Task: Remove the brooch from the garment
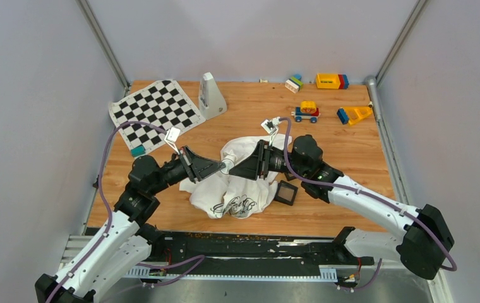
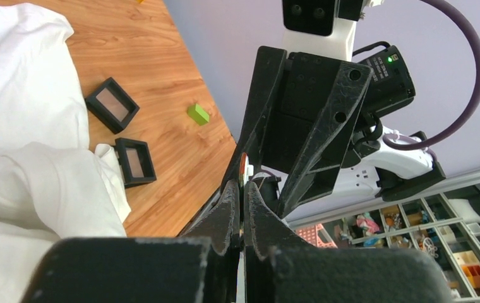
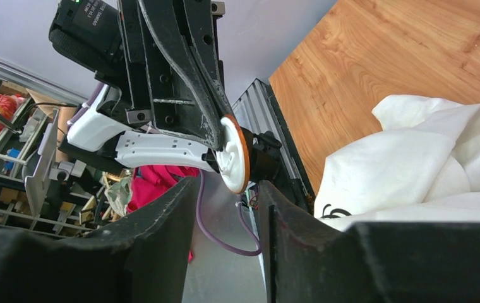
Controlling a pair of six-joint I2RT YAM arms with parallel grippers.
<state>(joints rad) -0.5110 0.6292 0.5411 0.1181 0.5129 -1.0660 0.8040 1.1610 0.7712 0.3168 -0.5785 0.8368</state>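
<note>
A wooden table (image 1: 351, 145) with warm orange grain is closed in at its back and both sides by plain pale grey walls (image 1: 250, 38), with metal posts (image 1: 102, 41) at the table's rear corners. A black rail (image 1: 256, 243) runs along the table's near edge. Beyond that edge stand cluttered storage shelves (image 2: 439, 233).

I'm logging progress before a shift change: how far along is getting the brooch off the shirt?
Looks done: the brooch is off the garment, with no cloth clinging to it. In hand: the left gripper pinches it in the air, with the right gripper open to either side of it, not touching. Left: probably just handing it over or setting it down.
</note>
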